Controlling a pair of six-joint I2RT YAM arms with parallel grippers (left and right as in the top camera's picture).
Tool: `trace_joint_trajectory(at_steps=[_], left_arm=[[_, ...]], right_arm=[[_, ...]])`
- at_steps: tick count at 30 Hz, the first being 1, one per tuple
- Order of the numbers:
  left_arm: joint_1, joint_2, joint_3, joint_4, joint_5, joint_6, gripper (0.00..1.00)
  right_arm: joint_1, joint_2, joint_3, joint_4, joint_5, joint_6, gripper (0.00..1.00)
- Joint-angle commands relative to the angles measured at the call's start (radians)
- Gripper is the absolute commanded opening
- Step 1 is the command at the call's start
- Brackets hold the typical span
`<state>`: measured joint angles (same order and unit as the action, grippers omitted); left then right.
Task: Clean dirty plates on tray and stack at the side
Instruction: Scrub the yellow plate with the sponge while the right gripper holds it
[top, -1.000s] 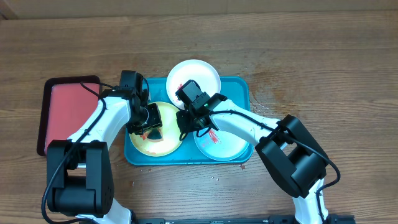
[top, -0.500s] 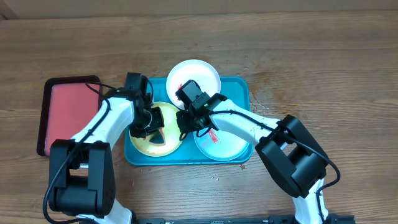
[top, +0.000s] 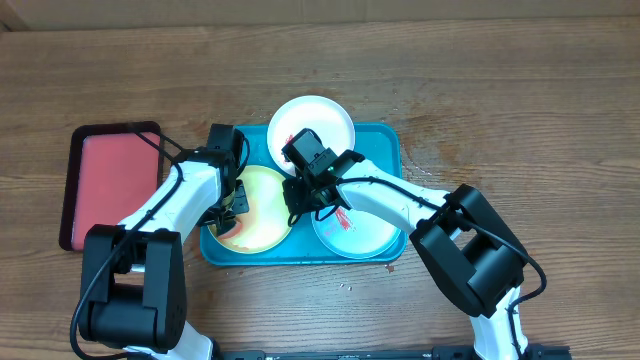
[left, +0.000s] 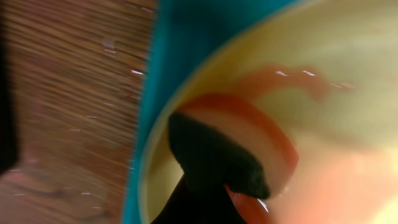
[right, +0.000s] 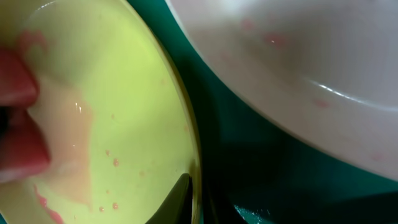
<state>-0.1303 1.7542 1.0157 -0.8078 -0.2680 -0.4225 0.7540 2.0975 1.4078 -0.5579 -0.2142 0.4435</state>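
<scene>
Right gripper (top: 298, 197) jaws were clamped on the right rim of the yellow-green plate (top: 262, 205); in the right wrist view the rim ran down between the two dark fingertips (right: 177, 198) at the bottom edge. Left gripper (top: 226, 207) was low over the left side of the same plate, its jaws together. The left wrist view showed only a dark lump (left: 211, 158) pressed on the plate floor, and that was part of a held sponge. The curved red edge just beside that lump was part of the sponge too, with pale pink streaks across the plate floor. Small red specks dotted the plate near the right fingertips. The yellow-green plate sat in the left half of the turquoise tray (top: 385, 140), flat. The white plate (top: 318, 122) lay at the tray's far edge, overhanging the rim, with a red mark near its left side. In the right wrist view its rim was raised above the tray floor, close to the yellow-green plate. The pale mint plate (top: 362, 232) lay in the tray's right half, red smears on it, partly under the right arm. A red tray (top: 108, 180) with a dark rim sat on the wooden counter (top: 500, 100) left of the turquoise tray, near it but apart.
</scene>
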Motion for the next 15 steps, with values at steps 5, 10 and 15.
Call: trace_joint_trajectory(at_steps=[5, 10, 15], left_arm=[[0.009, 0.005, 0.061, 0.016, 0.117, 0.024, 0.04], [-0.009, 0.008, 0.055, 0.126, 0.555, 0.084, 0.04], [-0.055, 0.008, 0.053, 0.151, 0.572, 0.048, 0.04]], right_arm=[[-0.023, 0.016, 0.013, -0.015, 0.023, -0.002, 0.08], [-0.023, 0.016, 0.013, -0.008, 0.023, -0.002, 0.08], [-0.023, 0.016, 0.013, -0.009, 0.023, -0.002, 0.08]])
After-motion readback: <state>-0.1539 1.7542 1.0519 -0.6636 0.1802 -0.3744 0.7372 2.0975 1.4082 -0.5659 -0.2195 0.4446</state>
